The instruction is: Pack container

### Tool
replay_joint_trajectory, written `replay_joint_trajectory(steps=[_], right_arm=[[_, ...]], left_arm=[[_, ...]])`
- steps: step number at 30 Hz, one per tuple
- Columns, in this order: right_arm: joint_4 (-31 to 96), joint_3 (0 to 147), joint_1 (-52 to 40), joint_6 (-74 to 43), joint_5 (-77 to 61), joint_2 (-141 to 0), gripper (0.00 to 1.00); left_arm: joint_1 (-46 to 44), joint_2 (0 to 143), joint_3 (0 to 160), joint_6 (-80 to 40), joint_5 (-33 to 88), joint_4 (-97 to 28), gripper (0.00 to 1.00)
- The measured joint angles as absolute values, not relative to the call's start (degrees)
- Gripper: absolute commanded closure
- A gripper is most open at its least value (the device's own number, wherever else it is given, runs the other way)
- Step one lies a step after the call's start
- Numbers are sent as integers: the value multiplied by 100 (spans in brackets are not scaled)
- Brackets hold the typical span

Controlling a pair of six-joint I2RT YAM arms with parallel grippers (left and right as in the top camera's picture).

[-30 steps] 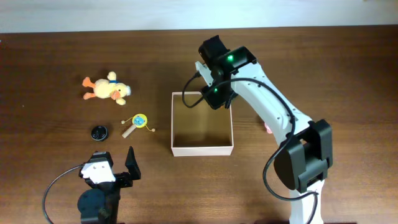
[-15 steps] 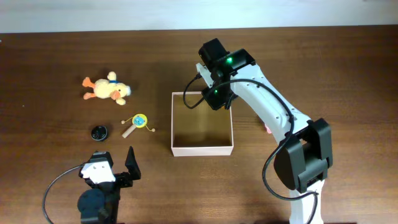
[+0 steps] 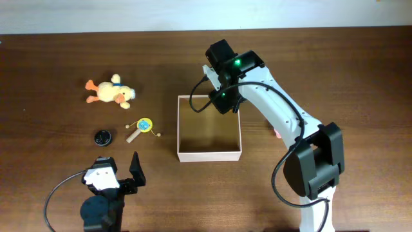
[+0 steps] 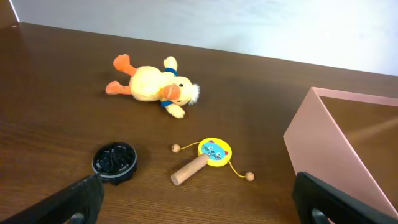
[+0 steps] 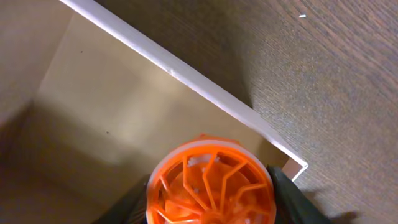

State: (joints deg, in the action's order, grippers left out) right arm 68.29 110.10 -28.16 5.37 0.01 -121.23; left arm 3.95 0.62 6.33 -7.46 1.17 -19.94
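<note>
While the right hand (image 5: 210, 196) pinches an orange spoked disc (image 5: 210, 177), container (image 5: 186, 78) just beneath, far corner

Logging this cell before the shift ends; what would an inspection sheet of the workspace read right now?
Surface: brown wooden table.
Job's things: container open, nothing seen inside; orange spoked disc held over its far right corner.
Clutter: plush duck, rattle drum, black round cap, all left of container.
Grippers: right gripper shut on orange spoked disc; left gripper open, empty.
Cables: black cable along right arm.
Surroundings: white wall behind table.
</note>
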Motion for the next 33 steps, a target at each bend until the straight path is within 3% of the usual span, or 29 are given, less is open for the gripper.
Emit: replay_joint_trajectory(steps=[33], right_arm=[[6982, 11010, -2816, 582, -30, -12123, 51]], left_arm=[[395, 62, 633, -746, 117, -1994, 1]])
